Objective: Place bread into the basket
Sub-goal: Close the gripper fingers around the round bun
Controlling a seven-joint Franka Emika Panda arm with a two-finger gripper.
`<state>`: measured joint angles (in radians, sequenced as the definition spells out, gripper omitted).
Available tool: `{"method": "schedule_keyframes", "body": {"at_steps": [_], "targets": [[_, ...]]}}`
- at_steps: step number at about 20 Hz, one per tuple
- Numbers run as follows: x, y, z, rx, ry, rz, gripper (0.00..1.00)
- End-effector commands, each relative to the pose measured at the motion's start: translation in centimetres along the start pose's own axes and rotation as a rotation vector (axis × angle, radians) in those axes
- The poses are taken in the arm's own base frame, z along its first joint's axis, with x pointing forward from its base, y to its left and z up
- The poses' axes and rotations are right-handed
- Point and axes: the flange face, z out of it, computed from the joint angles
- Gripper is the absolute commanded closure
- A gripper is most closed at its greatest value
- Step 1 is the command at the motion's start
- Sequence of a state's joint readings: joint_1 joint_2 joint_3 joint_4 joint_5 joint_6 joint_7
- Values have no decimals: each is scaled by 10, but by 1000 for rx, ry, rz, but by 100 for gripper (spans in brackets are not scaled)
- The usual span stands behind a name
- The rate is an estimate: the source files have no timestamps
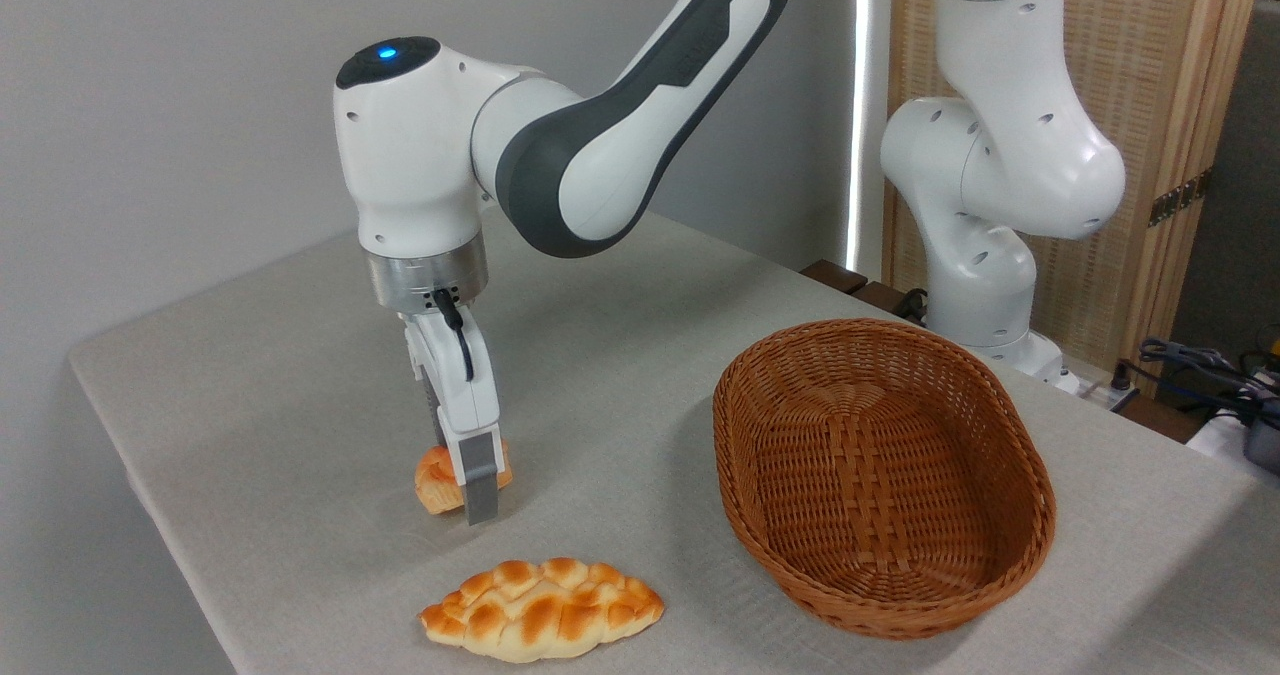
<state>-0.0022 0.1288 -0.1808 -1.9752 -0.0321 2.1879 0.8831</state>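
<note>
The bread (436,481), a small round golden-orange bun, lies on the grey tablecloth left of centre. My gripper (464,493) has come straight down over it, its fingertips at table height. The near finger (481,475) covers the bun's right half and the far finger is mostly hidden behind the bun. The bread sits between the two fingers, but whether they press on it does not show. The basket (1030,475), a large oval reddish-brown wicker one, stands on the right with nothing inside it.
A longer flat braided loaf (542,610) lies near the table's front edge, just in front of the gripper. The lower part of my white robot arm (985,205) stands behind the basket. Cables and devices (1215,375) sit at the far right.
</note>
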Motion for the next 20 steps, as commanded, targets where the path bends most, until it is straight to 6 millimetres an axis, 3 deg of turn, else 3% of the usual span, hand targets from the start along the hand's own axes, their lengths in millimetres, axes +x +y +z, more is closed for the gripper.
{"method": "schedule_keyframes", "body": {"at_steps": [1, 3, 6, 7, 12, 15, 20], "targets": [[-4, -1, 1, 17, -3, 17, 55], [-4, -1, 1, 17, -3, 17, 60], [-4, -1, 0, 18, -2, 17, 81], [-4, -1, 0, 18, -2, 17, 84], [-6, 0, -6, 11, 2, -1, 83], [-10, -1, -22, 3, 32, -36, 83], [-37, -7, -55, -10, 33, -85, 82]]}}
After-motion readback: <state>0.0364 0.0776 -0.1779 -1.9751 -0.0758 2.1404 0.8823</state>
